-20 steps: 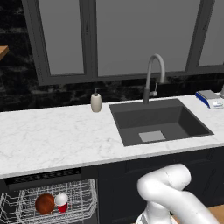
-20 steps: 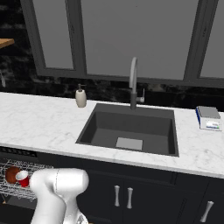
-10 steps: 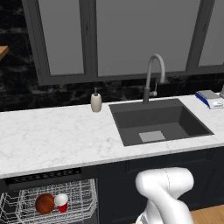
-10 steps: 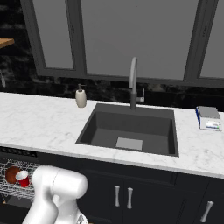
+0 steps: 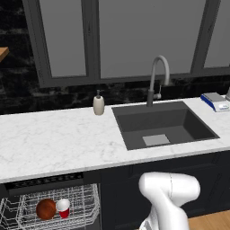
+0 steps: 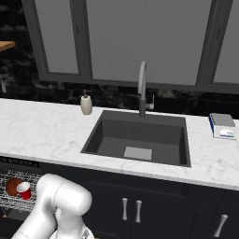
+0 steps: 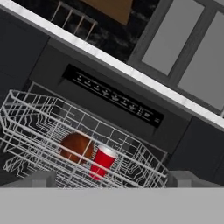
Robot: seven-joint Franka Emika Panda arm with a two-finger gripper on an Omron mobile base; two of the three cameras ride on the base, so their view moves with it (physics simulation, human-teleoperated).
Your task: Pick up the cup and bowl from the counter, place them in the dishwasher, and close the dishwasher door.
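Wide-spread, the end effector [image 7: 112, 181] holds nothing before the rack [image 7: 39, 131], where cup [image 7: 102, 161] touches bowl [image 7: 76, 146].

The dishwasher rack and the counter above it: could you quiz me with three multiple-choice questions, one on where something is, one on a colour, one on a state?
1. Where is the cup?
A. in the sink
B. in the wire rack beside the bowl
C. on the counter

2. What colour is the soap dispenser?
A. beige
B. blue
C. green

3. How is the dishwasher?
A. shut
B. open, rack pulled out
C. open, rack bare

Answers: 1 B, the hand view shows the red cup next to the brown bowl inside the rack. 2 A, it stands pale beige left of the sink. 3 B, the rack juts out below the counter.
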